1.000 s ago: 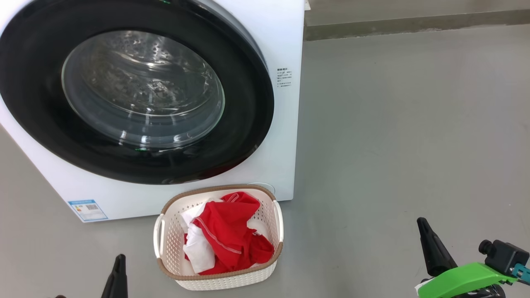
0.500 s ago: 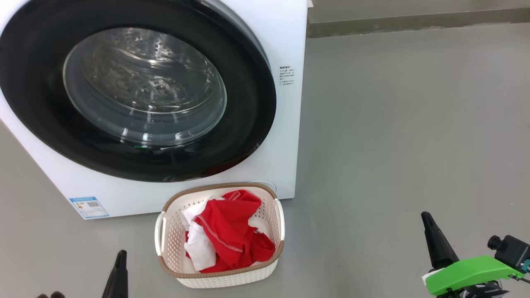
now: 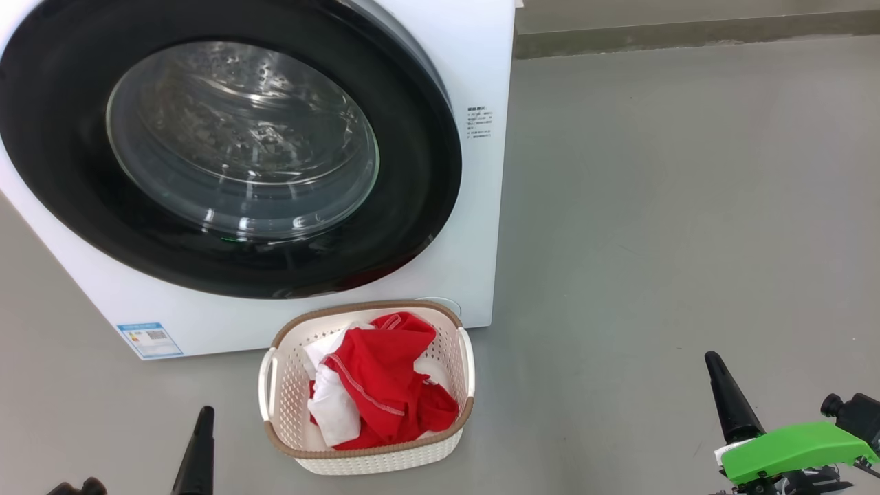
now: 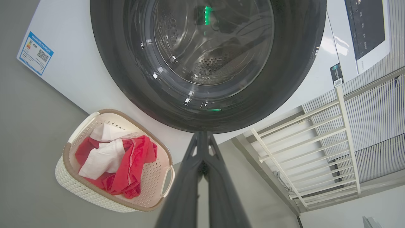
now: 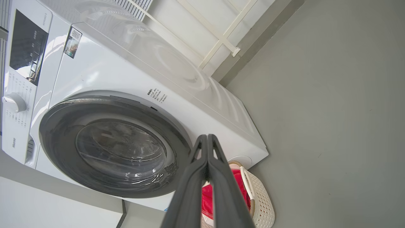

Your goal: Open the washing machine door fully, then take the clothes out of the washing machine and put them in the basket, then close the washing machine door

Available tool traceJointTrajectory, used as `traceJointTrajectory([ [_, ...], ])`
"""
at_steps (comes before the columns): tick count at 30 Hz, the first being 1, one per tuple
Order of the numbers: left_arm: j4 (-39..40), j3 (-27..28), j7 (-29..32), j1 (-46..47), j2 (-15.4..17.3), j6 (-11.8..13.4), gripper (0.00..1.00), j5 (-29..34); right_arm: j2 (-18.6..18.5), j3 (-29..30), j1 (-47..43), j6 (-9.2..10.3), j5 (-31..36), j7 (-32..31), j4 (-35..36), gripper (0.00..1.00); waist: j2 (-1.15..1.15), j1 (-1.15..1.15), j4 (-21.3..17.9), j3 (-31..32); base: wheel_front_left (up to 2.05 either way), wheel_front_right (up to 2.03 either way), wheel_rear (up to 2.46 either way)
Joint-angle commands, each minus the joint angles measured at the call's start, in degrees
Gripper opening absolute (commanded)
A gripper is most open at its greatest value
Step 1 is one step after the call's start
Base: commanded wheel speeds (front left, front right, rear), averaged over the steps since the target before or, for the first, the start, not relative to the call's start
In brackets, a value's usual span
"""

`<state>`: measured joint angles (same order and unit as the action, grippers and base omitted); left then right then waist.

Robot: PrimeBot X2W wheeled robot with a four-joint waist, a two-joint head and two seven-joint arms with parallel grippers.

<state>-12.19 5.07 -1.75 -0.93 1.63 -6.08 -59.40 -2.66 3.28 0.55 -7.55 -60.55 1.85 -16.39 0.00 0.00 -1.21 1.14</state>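
The white washing machine (image 3: 481,75) fills the upper left, and its black-rimmed glass door (image 3: 240,137) lies flat against the front, closed. Through the glass the steel drum looks bare. In front of it on the floor sits the cream basket (image 3: 371,454) holding red and white clothes (image 3: 381,388). My left gripper (image 3: 204,416) is low at the left of the basket, shut with nothing in it. My right gripper (image 3: 712,361) is far to the right, also shut and holding nothing. The wrist views show each pair of fingers (image 4: 202,139) (image 5: 207,139) pressed together.
Grey floor (image 3: 687,206) spreads to the right of the machine. A wall base (image 3: 687,38) runs along the back. A white railing (image 4: 316,139) stands beside the machine in the left wrist view. A blue label (image 3: 149,339) marks the machine's lower left corner.
The whole head view has shifted slightly, so the camera moved. Both grippers have stayed at about the same height. Door, basket and clothes are unchanged.
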Motion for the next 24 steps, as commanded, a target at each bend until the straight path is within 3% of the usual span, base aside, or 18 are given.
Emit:
traceJointTrajectory([
  [1, 1.0, 1.0, 0.5, 2.6, 0.9, -0.5, 0.00, -2.2, -0.3, -0.1, 3.4, -0.02, -2.0, -0.4, 1.8, 0.00, 0.00, 0.00, 0.1, -0.1, 0.00, 0.00, 0.00],
  [24, -0.4, 1.2, 4.1, 4.7, 1.1, -0.9, 0.00, -16.5, -0.3, 1.5, 4.4, 0.02, -15.8, -4.2, 2.1, 0.00, 0.00, 0.00, 0.6, -0.6, 0.00, 0.00, 0.00],
])
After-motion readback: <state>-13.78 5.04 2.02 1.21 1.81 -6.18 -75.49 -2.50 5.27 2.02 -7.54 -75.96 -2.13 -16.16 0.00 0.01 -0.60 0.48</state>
